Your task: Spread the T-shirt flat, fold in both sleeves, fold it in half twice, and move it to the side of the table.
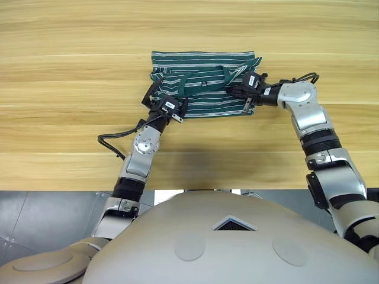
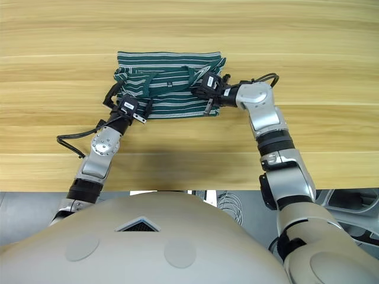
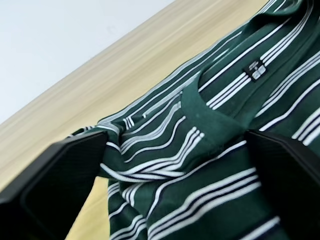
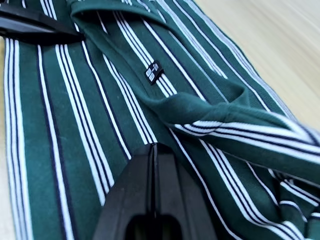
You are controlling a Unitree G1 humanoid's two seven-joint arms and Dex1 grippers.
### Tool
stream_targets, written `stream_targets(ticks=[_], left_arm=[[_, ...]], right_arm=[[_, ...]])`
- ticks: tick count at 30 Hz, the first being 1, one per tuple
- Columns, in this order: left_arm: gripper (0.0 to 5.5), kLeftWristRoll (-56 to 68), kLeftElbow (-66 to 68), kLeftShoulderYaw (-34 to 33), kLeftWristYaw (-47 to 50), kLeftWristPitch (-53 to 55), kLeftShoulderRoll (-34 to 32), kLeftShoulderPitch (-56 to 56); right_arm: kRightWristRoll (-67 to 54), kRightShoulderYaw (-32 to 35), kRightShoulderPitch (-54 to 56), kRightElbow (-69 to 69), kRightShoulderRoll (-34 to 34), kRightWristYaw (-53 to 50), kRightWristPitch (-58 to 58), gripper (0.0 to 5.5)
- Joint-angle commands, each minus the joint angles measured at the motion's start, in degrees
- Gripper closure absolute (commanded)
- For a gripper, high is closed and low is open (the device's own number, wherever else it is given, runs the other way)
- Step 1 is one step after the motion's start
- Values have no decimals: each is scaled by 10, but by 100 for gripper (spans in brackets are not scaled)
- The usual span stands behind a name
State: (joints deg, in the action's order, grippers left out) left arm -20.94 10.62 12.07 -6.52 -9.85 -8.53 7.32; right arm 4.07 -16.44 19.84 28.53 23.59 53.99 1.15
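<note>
Left eye view: the green striped shirt (image 1: 204,74) lies folded in the middle of the table (image 1: 71,47). The left gripper (image 1: 156,97) is at its near left corner, jaws wide apart, with cloth between them. The right gripper (image 1: 232,90) is over the shirt's right side, jaws pressed together.

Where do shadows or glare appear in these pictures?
Left eye view: even light on the table, no glare, a faint shadow in front of the shirt. Left wrist view: the area beyond the table is washed out to white. Right wrist view: the shirt is evenly lit, without hard shadows.
</note>
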Motion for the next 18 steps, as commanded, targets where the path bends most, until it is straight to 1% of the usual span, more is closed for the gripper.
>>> stream_targets(ticks=[1,4,13,16,18], left_arm=[[52,-15,-4,18,7,7,-12,29],[52,-28,-13,38,11,3,-20,46],[52,-69,-20,94,19,-3,-40,72],[52,-72,-21,103,24,-2,-44,72],[52,-76,-23,110,25,-2,-46,75]], right_arm=[[22,-18,23,34,-19,-21,7,546],[25,-20,51,68,-45,-42,9,546],[20,7,129,167,-109,-112,19,546],[6,23,144,183,-122,-114,19,546],[10,28,156,206,-126,-133,26,546]])
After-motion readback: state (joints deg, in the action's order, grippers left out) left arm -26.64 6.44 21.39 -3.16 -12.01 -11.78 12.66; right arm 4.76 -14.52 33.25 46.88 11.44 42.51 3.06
